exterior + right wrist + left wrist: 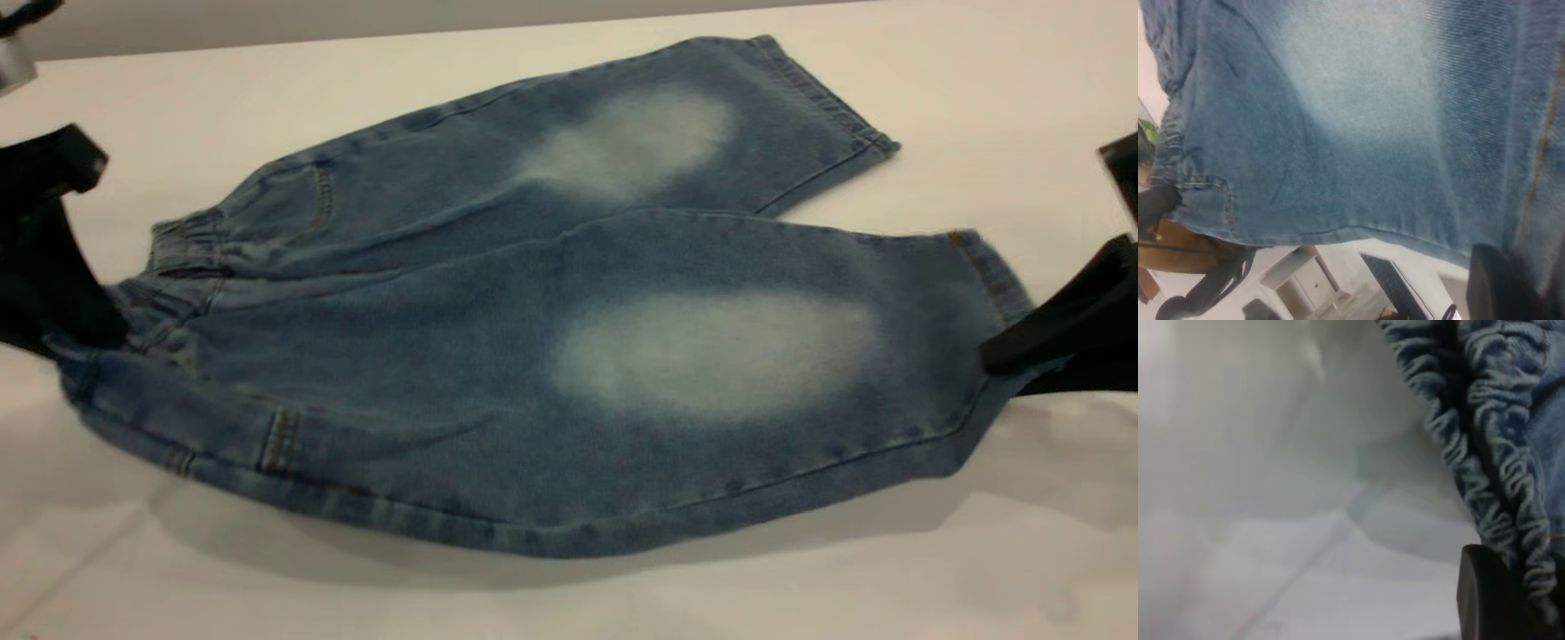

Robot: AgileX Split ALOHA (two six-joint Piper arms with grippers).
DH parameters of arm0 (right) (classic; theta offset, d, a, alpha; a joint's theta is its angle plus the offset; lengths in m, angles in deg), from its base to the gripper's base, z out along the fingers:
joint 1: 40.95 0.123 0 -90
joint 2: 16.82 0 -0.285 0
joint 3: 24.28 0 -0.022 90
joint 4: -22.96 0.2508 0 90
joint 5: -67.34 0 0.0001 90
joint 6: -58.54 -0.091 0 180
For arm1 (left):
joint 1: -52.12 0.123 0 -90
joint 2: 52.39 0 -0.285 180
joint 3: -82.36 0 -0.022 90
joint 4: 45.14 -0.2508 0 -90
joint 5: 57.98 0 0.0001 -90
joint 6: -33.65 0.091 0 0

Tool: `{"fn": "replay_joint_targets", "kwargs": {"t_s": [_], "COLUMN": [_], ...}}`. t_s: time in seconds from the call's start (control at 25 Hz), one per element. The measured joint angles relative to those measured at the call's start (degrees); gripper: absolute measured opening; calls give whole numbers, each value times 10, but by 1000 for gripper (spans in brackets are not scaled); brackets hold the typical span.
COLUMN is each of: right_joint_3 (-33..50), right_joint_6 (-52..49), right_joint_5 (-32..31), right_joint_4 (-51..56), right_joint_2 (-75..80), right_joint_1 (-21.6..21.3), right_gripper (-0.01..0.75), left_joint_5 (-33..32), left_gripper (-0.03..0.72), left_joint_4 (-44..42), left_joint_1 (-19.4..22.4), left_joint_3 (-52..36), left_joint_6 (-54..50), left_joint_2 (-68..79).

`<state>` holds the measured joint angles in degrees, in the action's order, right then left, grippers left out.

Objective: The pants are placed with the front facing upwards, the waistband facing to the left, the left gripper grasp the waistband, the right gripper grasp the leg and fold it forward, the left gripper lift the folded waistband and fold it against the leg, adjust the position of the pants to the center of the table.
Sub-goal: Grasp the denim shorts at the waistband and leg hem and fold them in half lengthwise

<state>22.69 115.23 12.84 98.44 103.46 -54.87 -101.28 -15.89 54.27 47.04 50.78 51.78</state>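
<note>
The pants [533, 356], blue denim with pale knee patches, lie on the white table [978, 89] with the waistband [182, 240] to the left. My left gripper [80, 329] is shut on the near end of the waistband; the ruched band [1498, 453] runs down beside one dark finger [1485, 600]. My right gripper [1005, 351] is shut on the hem of the near leg [711, 356]. That near side hangs lifted between the two grippers, with a shadow under it. The far leg [640, 142] rests flat. In the right wrist view the leg [1358, 113] spreads above a dark finger [1498, 287].
Bare tabletop lies in front of the pants and to the right of the far hem. Dark rig parts sit at the top left corner [18, 44] and the right edge [1122, 173]. Below the lifted denim, the right wrist view shows white furniture [1305, 280] in the distance.
</note>
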Motion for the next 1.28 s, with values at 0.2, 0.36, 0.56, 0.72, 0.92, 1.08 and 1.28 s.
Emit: {"fn": "replay_joint_targets", "kwargs": {"t_s": [0.2,0.36,0.56,0.72,0.92,1.08,1.28], "right_joint_3": [2,1,-9,-45,-101,-133,-142], "right_joint_6": [-72,-123,-131,-132,-164,-173,-172], "right_joint_5": [-5,-21,-24,-48,-38,-38,-24], "right_joint_4": [-55,-87,-35,-4,12,32,56], "right_joint_2": [-79,-146,-192,-192,-192,-182,-142], "right_joint_1": [0,0,0,1,2,2,18], "right_gripper": [12,12,12,12,12,12,12], "left_joint_5": [-27,-45,-55,-43,-21,-20,9], "left_gripper": [139,139,139,139,139,139,139], "left_joint_4": [-11,-18,-49,-58,-52,-37,-1], "left_joint_1": [0,0,0,0,0,0,0], "left_joint_3": [-12,-32,-42,-42,-42,-42,-42], "left_joint_6": [-3,-18,-39,-47,-47,-47,-46], "left_joint_2": [-56,-104,-151,-155,-155,-155,-154]}}
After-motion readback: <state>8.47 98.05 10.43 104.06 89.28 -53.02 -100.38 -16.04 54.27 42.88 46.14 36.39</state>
